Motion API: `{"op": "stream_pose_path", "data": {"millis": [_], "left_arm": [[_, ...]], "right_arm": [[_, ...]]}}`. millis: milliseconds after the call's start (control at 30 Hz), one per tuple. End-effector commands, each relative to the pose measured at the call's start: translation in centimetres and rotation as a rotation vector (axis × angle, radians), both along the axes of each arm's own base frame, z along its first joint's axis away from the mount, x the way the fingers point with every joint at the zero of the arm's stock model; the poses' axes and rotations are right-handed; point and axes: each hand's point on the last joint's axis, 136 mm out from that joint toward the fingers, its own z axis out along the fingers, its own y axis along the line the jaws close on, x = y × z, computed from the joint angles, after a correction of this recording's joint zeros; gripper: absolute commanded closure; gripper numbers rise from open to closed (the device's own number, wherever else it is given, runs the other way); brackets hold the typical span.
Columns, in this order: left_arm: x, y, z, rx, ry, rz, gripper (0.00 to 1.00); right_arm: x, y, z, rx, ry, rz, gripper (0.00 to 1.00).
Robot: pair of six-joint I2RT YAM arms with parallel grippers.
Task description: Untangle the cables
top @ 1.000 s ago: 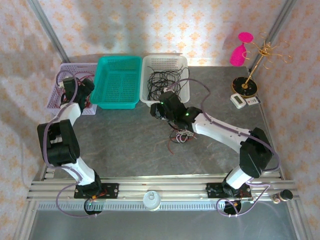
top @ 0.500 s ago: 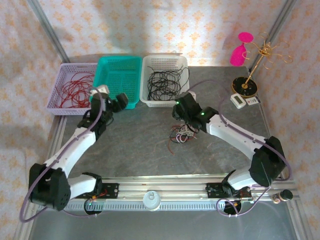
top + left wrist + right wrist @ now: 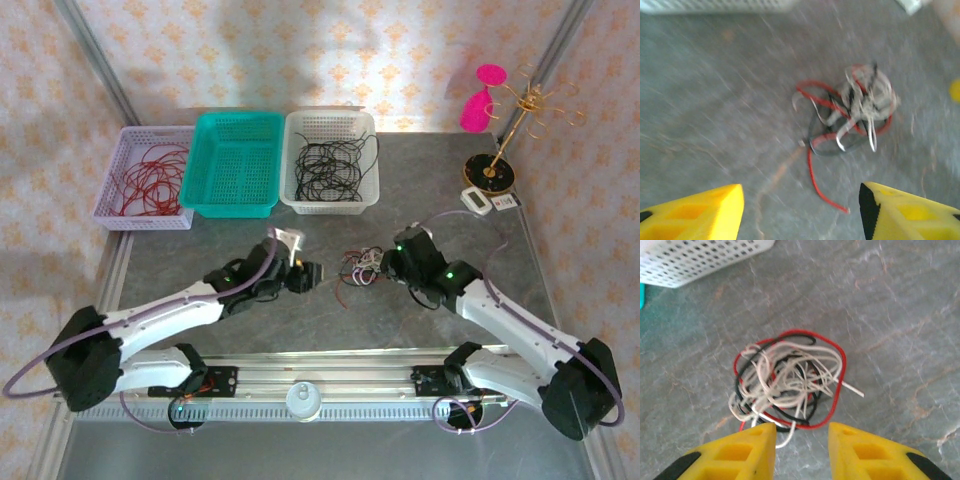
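Two sets of yellow fingers face one clump of cables that lies on the grey desk, near its middle and between the two arms. From the top camera I see the clump as a loose, roughly round knot of red, white and black strands, slightly longer from left to right, with a loose red end trailing toward the near edge. The left gripper points right at the clump and stands apart from it. In the left wrist view its fingers are spread wide with bare desk between them. That view is blurred, but I can still make out the red tail running from the clump down toward the fingers. The right gripper points left, just beside the clump. In the right wrist view its fingers stand a narrow gap apart and nothing is pinched. The lower edge of the clump lies just at the fingertips, and I cannot tell whether it touches them. A white end sticks out to the right. At the far edge stand a lilac basket holding red cords, a teal basket, and a white basket holding black cords. Any writing on the small white device at the right is too small to read.
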Motion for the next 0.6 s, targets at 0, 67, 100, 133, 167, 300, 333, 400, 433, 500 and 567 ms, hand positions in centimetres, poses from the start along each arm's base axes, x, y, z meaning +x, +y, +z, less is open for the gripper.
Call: {"op": "stream_pose_path", "data": {"millis": [0,67,100,133,167,300,333,400,433,500,567], "left_arm": [[-0.9,-3.7,1.4,-0.122,-0.046,-0.154,0.42],[-0.7,-4.4,1.6,-0.144,-0.047,-0.161,0.46],[-0.6,-4.6,1.7,-0.158,-0.055,-0.161,0.46],[-0.6,-4.8,2.0,-0.169,-0.06,-0.165,0.46],[-0.5,-4.9,2.2,-0.177,-0.067,-0.17,0.46],[-0.4,-5.0,2.3,-0.165,-0.074,-0.176,0.46],[-0.4,-5.0,2.4,-0.16,-0.074,-0.178,0.46],[-0.4,-4.8,2.3,-0.148,-0.073,-0.172,0.46],[-0.3,-4.6,2.2,-0.147,-0.074,-0.165,0.46],[-0.5,-4.5,2.1,-0.15,-0.071,-0.163,0.47],[-0.5,-4.3,2.1,-0.151,-0.073,-0.157,0.47]], "right_arm": [[0.1,0.3,-0.3,0.051,-0.022,-0.021,0.68],[0.5,-1.1,-1.1,0.027,-0.039,-0.069,0.73],[0.8,-1.4,-1.4,0.043,-0.037,-0.079,0.75],[1.1,-1.4,-1.6,0.07,-0.038,-0.076,0.75],[1.3,-1.0,-1.6,0.109,-0.042,-0.064,0.74],[2.2,-1.3,-2.4,0.15,-0.034,-0.075,0.72],[2.4,-1.6,-2.7,0.16,-0.026,-0.08,0.73],[2.7,-1.8,-3.2,0.197,-0.021,-0.081,0.75],[2.9,-1.6,-3.1,0.222,-0.027,-0.072,0.75],[3.2,-1.1,-2.8,0.252,-0.047,-0.06,0.74],[3.6,-1.3,-2.9,0.252,-0.051,-0.073,0.72]]}}
